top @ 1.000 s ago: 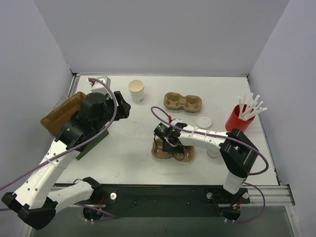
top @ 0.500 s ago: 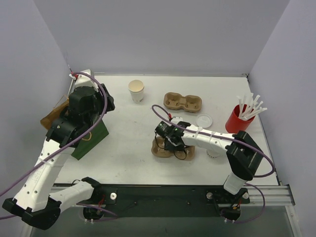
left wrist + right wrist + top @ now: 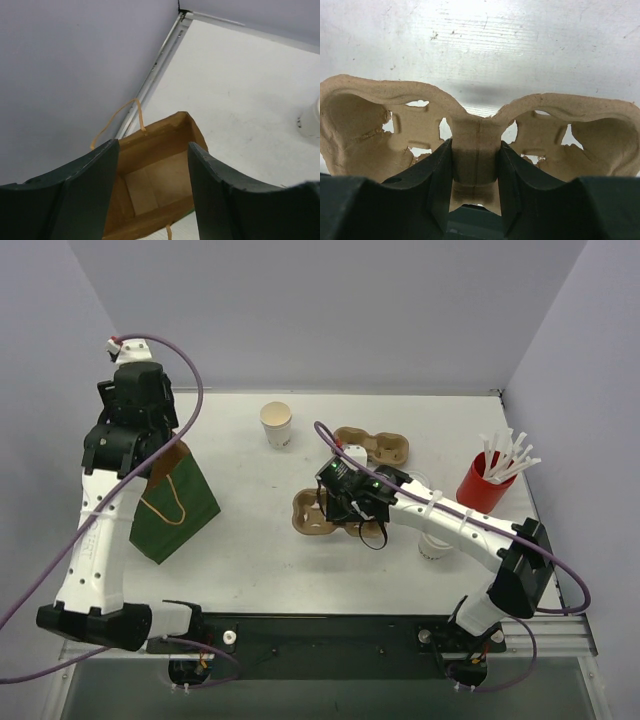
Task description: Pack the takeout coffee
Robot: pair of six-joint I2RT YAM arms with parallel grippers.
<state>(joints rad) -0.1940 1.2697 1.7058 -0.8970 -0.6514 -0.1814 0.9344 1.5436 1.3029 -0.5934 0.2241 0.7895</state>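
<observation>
the takeout coffee cup (image 3: 277,425) stands upright and unlidded near the far edge of the desk (image 3: 250,550), well apart from both arms; the left fingers (image 3: 85,195) are spread wide above the open mouth of the green paper bag (image 3: 180,505), which stands upright at the left; the right fingers (image 3: 437,185) pinch the centre bridge of a cardboard cup carrier (image 3: 590,130); a second carrier (image 3: 385,447) lies just beyond; a red cup of straws (image 3: 483,483) stands at the right
</observation>
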